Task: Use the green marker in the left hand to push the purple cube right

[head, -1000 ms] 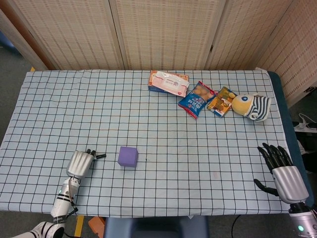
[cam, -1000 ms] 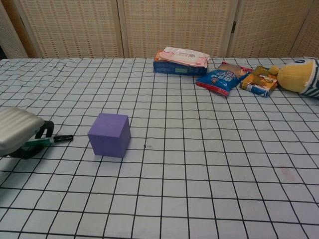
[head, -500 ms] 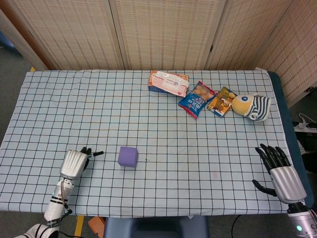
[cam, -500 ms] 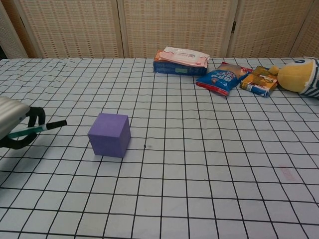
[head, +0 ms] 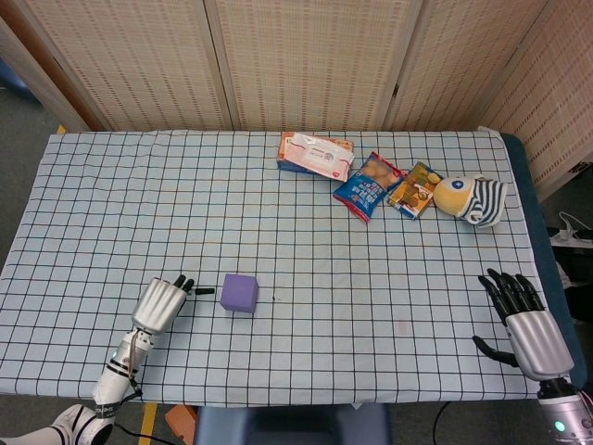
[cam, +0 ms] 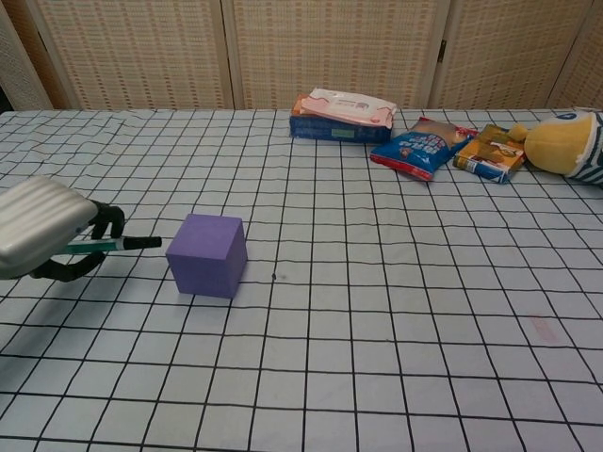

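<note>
Left hand (cam: 42,240) around green marker (cam: 118,244)

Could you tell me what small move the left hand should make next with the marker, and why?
Probably a short slide to the right. The left hand holds the green marker roughly level, its dark tip pointing at the purple cube and stopping just short of its left face. A small gap shows in both views, so closing it should bring the tip into contact and start the push.
</note>
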{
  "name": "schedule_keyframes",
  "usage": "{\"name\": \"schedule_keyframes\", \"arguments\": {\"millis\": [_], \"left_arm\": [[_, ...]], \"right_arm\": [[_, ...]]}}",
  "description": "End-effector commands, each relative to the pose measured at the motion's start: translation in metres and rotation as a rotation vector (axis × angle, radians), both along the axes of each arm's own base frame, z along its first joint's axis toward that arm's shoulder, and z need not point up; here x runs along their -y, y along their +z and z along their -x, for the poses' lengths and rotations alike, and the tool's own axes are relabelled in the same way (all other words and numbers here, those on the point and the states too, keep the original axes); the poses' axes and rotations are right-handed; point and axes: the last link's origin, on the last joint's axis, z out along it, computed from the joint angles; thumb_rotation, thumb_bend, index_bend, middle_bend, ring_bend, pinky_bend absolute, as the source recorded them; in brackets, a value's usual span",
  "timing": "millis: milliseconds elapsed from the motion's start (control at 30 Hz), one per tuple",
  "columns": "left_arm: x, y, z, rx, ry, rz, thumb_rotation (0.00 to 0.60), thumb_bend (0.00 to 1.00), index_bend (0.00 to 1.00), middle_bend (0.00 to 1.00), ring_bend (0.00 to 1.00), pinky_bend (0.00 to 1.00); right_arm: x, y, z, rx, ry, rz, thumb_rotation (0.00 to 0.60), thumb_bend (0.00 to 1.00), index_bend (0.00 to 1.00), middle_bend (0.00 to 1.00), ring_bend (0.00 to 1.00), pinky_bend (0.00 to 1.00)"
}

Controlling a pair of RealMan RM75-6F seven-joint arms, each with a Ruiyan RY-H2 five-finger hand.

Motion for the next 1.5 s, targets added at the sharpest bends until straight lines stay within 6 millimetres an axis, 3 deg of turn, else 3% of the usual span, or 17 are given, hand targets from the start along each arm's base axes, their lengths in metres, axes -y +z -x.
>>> {"name": "schedule_keyframes", "arguments": {"millis": [33,567,733,1500], "left_arm": [[0.0,-0.006,-0.005,-0.004,-0.019,0.014,0.6,0.71,0.81,0.85,1.0,1.0],[-0.01,-0.031,-0.026,0.016,-0.037,0.073,0.6,0.71,0.81,0.85,1.0,1.0],[-0.014,-0.04,-0.048,0.037,-0.067,0.077,0.6,0.71,0.82,0.85,1.0,1.0],[-0.022,-0.066,-0.096,0.015,-0.135,0.102,0.6,0.71,0.82,0.85,1.0,1.0]], "right_arm": [[0.0,0.0,0.0,-0.001,-0.002,-0.001,0.528,0.13,0.0,0.0,0.0,0.0],[0.002,0.001,0.001,0.0,-0.01,0.001,0.53,0.13,0.0,0.0,0.0,0.0],[0.003,0.004,0.003,0.005,-0.018,0.006,0.529,0.13,0.0,0.0,0.0,0.0],[0.003,0.012,0.005,0.023,-0.029,0.018,0.529,0.13,0.0,0.0,0.0,0.0]]}}
